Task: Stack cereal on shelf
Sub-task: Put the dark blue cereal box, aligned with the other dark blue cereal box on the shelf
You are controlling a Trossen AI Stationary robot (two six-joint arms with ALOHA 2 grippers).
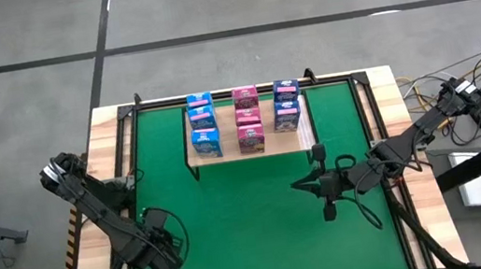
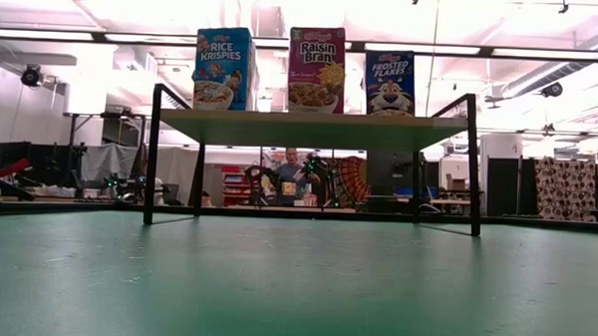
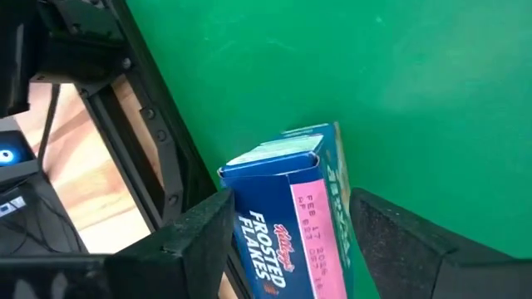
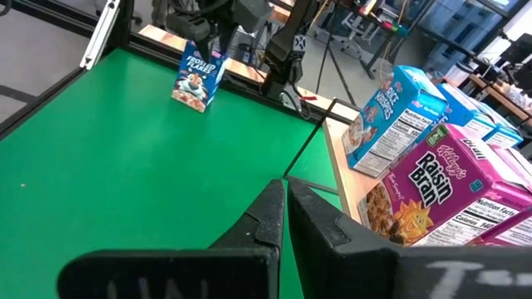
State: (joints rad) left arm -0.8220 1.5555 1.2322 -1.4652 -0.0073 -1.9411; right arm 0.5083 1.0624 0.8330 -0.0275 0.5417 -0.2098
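Observation:
A dark blue cereal box (image 3: 278, 178) stands on the green mat (image 1: 265, 244) near the table's left front, also seen in the right wrist view (image 4: 198, 79). My left gripper (image 3: 291, 198) points down over it, open, one finger on each side of its top. In the high view the left gripper (image 1: 157, 245) hides the box. The shelf (image 1: 308, 134), raised on black legs (image 2: 310, 129), carries rows of light blue (image 1: 203, 126), pink (image 1: 248, 119) and dark blue (image 1: 287, 107) boxes. My right gripper (image 1: 309, 183) hangs shut above the mat before the shelf, holding nothing. My left gripper comes at the dark blue box from above, with its fingers (image 3: 199, 228) beside the two sides of the box's top end (image 3: 274, 158). I cannot tell whether either finger touches it. The box rests on the mat.
A black frame (image 1: 364, 108) borders the green mat, with bare wooden table edges (image 1: 105, 144) outside it. Cables and gear (image 1: 463, 108) lie off the right edge. Open mat (image 1: 242, 210) lies between the two arms, in front of the shelf.

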